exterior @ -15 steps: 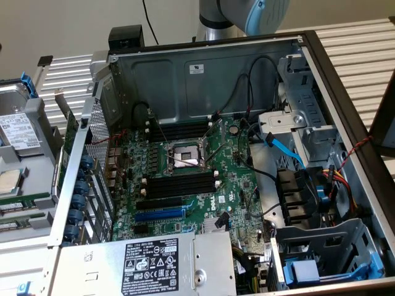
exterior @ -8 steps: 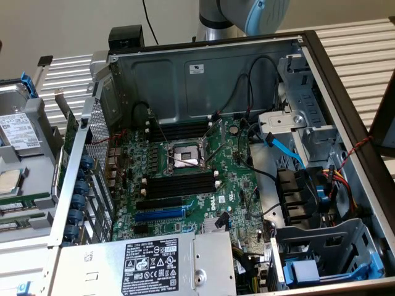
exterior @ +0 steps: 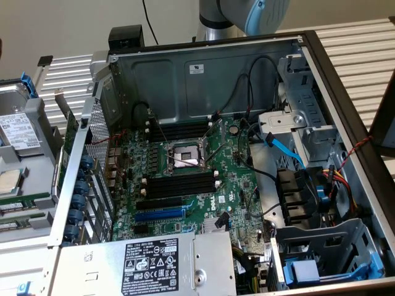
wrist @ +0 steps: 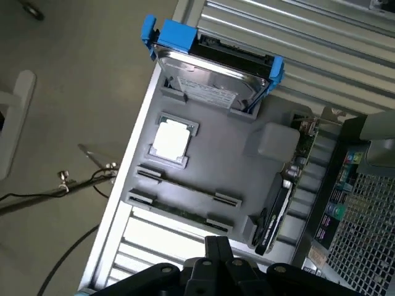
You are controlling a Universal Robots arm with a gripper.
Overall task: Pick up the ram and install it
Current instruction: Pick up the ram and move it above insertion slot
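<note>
Black pincer [wrist: 217, 242] pinched shut, empty, hovering over the grey plastic tray [wrist: 222, 154]; the long green ram stick [wrist: 180, 213] lies in it, at the exterior view's left edge. Descending closed could jab the stick.

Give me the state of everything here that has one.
Case, open, side panel off.
Memory slots, empty.
Blue slot, empty.
Ram, lying in the tray, not gripped.
CPU, lying in the tray.
Hard drive, lying on the tray.
Gripper, shut, empty.
</note>
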